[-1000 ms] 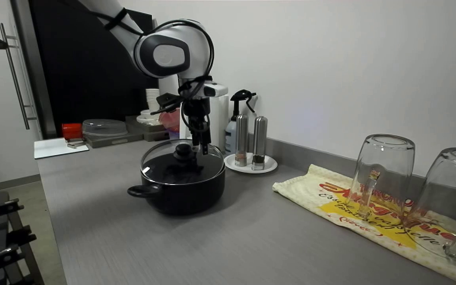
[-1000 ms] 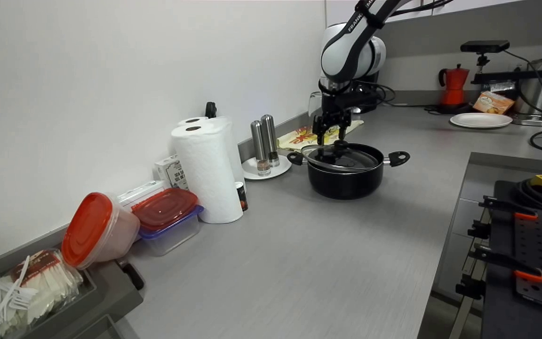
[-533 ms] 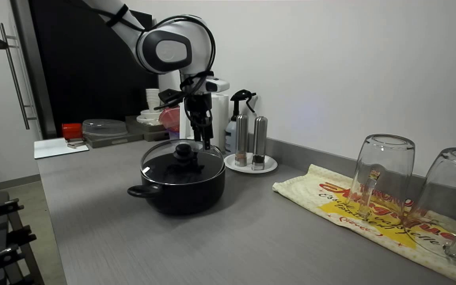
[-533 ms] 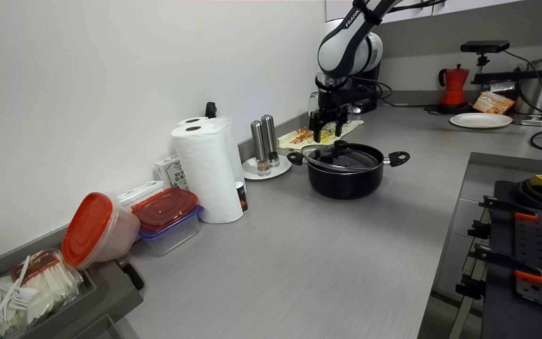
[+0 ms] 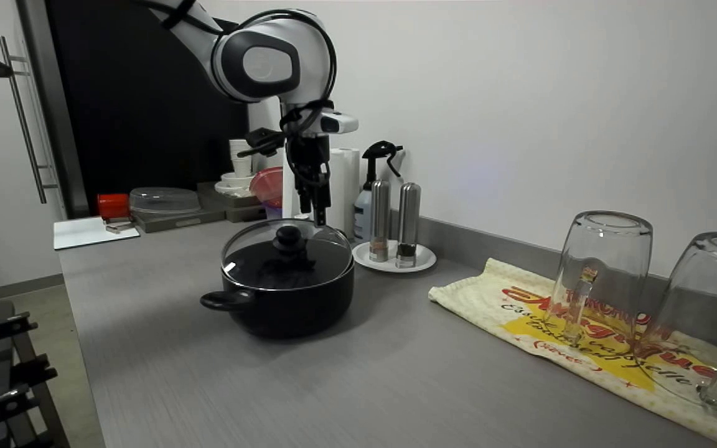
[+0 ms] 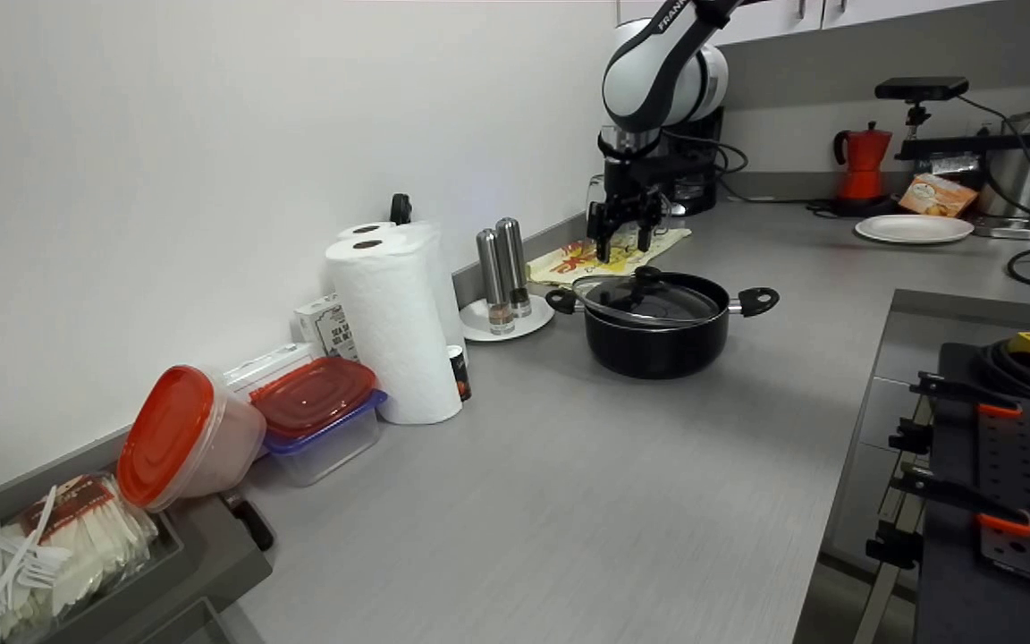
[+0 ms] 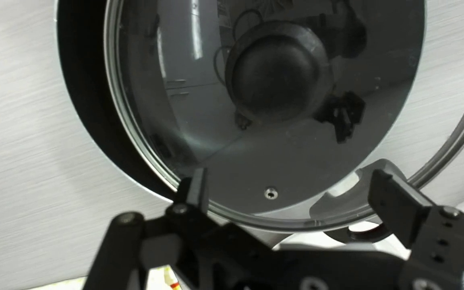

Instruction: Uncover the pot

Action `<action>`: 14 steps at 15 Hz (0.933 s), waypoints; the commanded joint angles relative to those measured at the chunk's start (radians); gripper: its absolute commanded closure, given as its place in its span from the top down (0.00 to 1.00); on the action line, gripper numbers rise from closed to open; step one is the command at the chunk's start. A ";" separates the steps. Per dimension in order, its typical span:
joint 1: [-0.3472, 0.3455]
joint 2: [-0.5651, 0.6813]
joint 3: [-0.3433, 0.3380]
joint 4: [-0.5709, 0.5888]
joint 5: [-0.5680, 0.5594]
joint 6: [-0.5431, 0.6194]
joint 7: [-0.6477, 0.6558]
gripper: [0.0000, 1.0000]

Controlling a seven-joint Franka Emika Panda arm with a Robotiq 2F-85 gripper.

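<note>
Wall [image 5: 520,124] ran behind the counter [image 6: 569,501]. Pot [image 6: 656,347] stood upright on the counter, its two handles [image 6: 757,301] on a line running roughly from the wall side toward the front edge. Glass lid [image 7: 280,149] was on, so pot not yet uncovered; it sat off-centre, a crescent of the pot's mouth bare on one side. Claw [image 6: 624,250] hung above the lid, toward its wall side and clear of it; fingers [image 7: 397,209] spread wide, nothing between them. Key relation: the pot lay below the claw and outward, toward the front edge. Knob [image 5: 289,238] lay the same way, lower than the fingertips; in the wrist view it lined up roughly with the gap between them. I judged the claw needed a shift that way, then lowering.
</note>
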 commanded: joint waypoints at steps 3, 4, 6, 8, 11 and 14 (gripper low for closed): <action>0.007 -0.039 -0.003 -0.029 0.005 -0.039 0.002 1.00; 0.008 -0.039 -0.004 -0.035 0.004 -0.040 0.003 1.00; 0.008 -0.038 -0.004 -0.046 0.005 -0.041 0.004 1.00; 0.008 -0.037 -0.005 -0.059 0.004 -0.042 0.005 1.00; 0.007 -0.037 -0.005 -0.073 0.004 -0.044 0.004 1.00; 0.007 -0.038 -0.006 -0.081 0.004 -0.047 0.005 1.00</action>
